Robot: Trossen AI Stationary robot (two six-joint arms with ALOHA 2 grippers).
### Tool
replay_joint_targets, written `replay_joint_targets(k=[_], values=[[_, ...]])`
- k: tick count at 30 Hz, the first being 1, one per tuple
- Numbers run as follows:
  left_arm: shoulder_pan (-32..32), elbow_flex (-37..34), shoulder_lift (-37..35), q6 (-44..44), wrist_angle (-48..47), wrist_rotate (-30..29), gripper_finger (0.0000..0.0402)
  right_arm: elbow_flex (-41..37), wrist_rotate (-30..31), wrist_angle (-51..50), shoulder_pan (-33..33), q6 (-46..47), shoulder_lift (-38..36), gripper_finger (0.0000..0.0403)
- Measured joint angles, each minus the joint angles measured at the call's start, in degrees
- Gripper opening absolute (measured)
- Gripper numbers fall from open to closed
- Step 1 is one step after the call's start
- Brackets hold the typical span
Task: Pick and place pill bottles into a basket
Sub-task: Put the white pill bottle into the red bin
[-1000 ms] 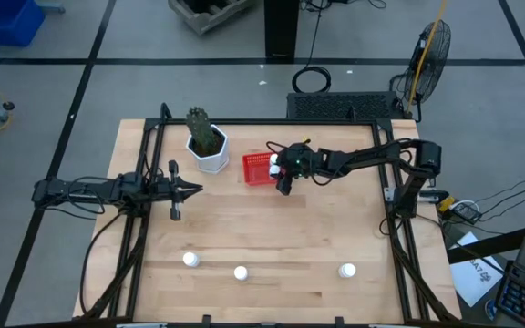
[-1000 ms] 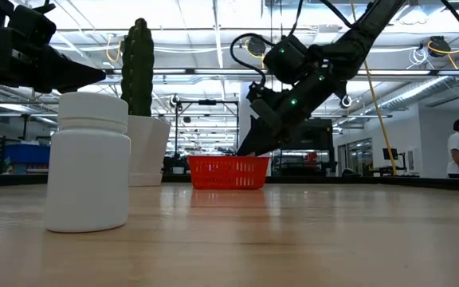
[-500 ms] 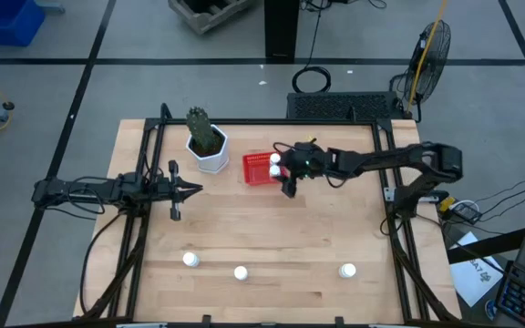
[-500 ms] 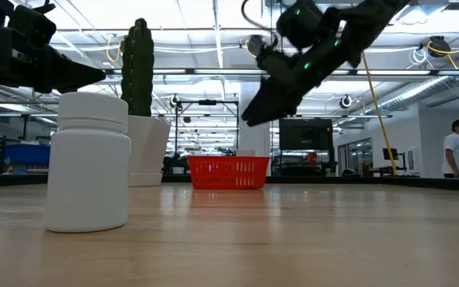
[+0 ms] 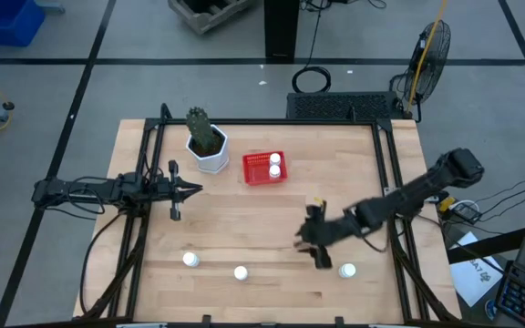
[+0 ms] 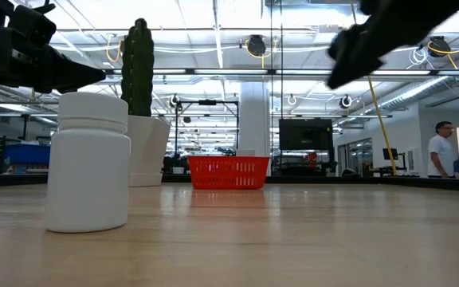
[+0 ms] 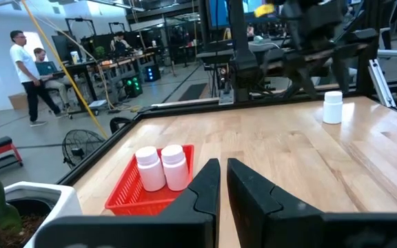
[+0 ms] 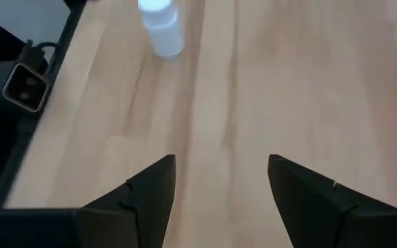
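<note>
The red basket sits at the table's far middle with two white pill bottles standing in it. Three more pill bottles stand along the near edge: left, middle and right. My right gripper hangs open above the table just left of the right bottle; the middle bottle shows ahead of its fingers. Nothing is between its fingers. My left gripper waits shut and level at the table's left side.
A white hexagonal pot with a green cactus stands left of the basket. A black frame rail runs along the table's right side near my right arm. People stand in the room beyond the table. Bare wood lies between the basket and the near bottles.
My right gripper has left the basket's right side, risen, and swung fast toward the table's near edge and right, tipping and rolling as it went. It now hangs beside the near right bottle. The bottles and the basket have not moved.
</note>
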Motion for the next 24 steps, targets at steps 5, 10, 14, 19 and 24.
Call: replay_joint_targets(k=[5,10,14,19,24], values=[[0.0,0.0,0.0,0.0,0.0,0.0,0.0035,0.0,2.2,-5.6,6.0,11.5,-0.1,0.0222],[0.0,0.0,0.0,0.0,0.0,0.0,0.0035,0.0,-0.7,-11.8,8.1,23.5,-0.1,0.0222],[0.0,0.0,0.0,0.0,0.0,0.0,0.0035,0.0,-4.1,-15.1,8.2,29.5,-0.1,0.0221],[0.0,0.0,0.0,0.0,0.0,0.0,0.0035,0.0,-5.8,-18.7,8.1,33.6,-0.1,0.0221],[0.0,0.0,0.0,0.0,0.0,0.0,0.0035,0.0,-8.5,-24.8,8.2,38.5,-0.1,0.0221]])
